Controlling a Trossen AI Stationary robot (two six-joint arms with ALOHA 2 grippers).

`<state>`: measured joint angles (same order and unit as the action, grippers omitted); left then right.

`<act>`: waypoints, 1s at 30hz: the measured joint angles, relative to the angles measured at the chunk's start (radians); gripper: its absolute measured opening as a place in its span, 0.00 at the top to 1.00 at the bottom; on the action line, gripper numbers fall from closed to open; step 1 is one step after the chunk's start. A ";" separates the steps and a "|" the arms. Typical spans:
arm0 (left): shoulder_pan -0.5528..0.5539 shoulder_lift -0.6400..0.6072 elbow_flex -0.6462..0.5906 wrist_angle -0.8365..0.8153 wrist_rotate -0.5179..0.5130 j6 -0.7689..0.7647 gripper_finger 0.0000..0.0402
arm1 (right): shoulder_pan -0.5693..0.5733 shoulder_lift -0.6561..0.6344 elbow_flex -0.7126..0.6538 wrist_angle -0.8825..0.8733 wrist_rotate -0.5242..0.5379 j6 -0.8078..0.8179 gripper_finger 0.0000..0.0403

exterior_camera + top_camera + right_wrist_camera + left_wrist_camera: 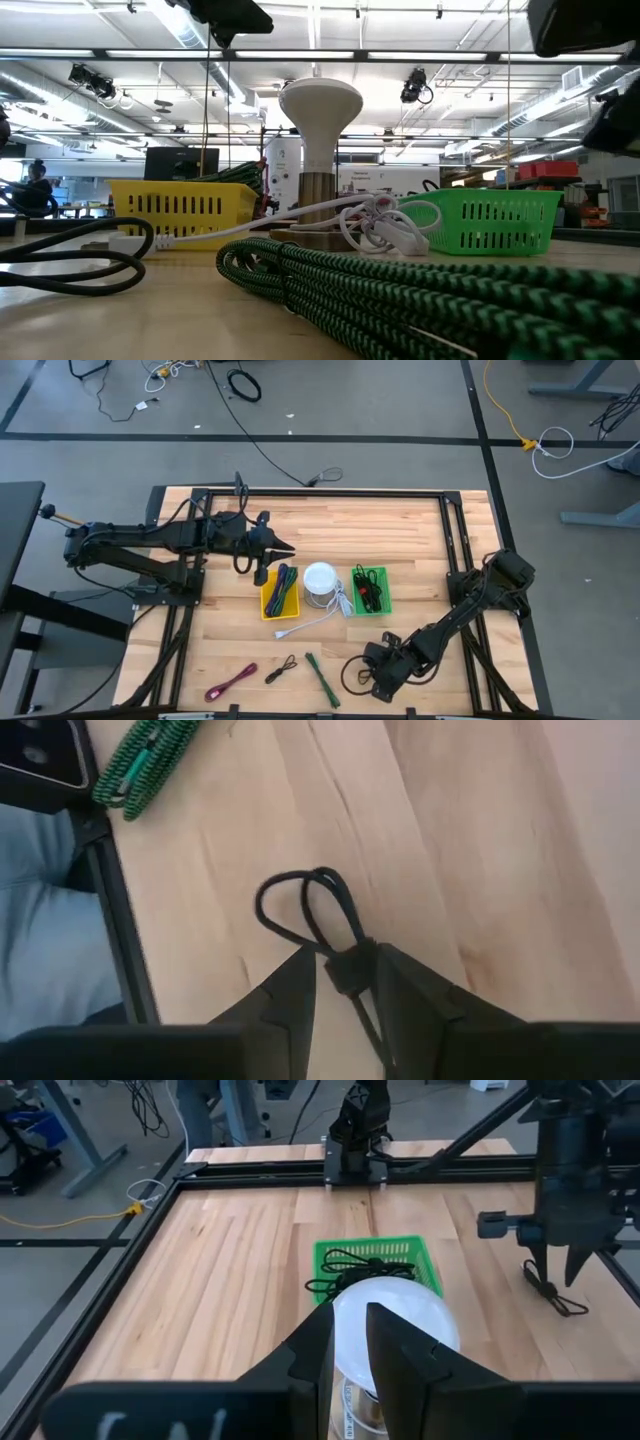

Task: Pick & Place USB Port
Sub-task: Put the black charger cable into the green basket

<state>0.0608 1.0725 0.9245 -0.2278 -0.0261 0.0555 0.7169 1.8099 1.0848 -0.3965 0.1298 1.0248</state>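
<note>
My right gripper point(376, 676) is low over the table's near edge, right of the middle, part open over a coiled black cable point(353, 671). The cable's loop point(300, 905) reaches out past the fingers in the right wrist view. My left gripper point(288, 550) hovers over the yellow bin point(268, 600). Its fingers are empty, with a narrow gap point(348, 1355) between them. The yellow bin holds several cables. A green bin point(381, 575) holds a black cable point(365, 1265). Between the bins stands a white dome point(320, 578) on a wooden post. My right gripper is over the black cable at its bundled, tied middle point(346, 970), its two fingers still apart. The fingers come from above, slanting down, and line up with the cable. The loop point(300, 905) lies on the wood.
A green braided cable point(322, 680), a small black cable point(282, 670) and a magenta cable point(230, 682) lie along the near edge. A white cable point(318, 617) trails from the dome's foot. A black frame point(320, 493) runs round the table.
</note>
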 joint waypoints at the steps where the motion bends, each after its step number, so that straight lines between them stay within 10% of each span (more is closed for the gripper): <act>1: 0.000 0.000 0.000 0.000 0.000 0.000 0.83 | -0.005 0.000 0.003 0.000 -0.010 -0.008 0.72; 30: -0.021 0.000 0.000 -0.010 0.004 -0.017 0.83 | 0.014 0.000 0.009 -0.038 -0.068 0.059 0.72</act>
<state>0.0396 1.0725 0.9245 -0.2379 -0.0223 0.0383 0.7311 1.8095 1.0943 -0.4343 0.0616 1.0838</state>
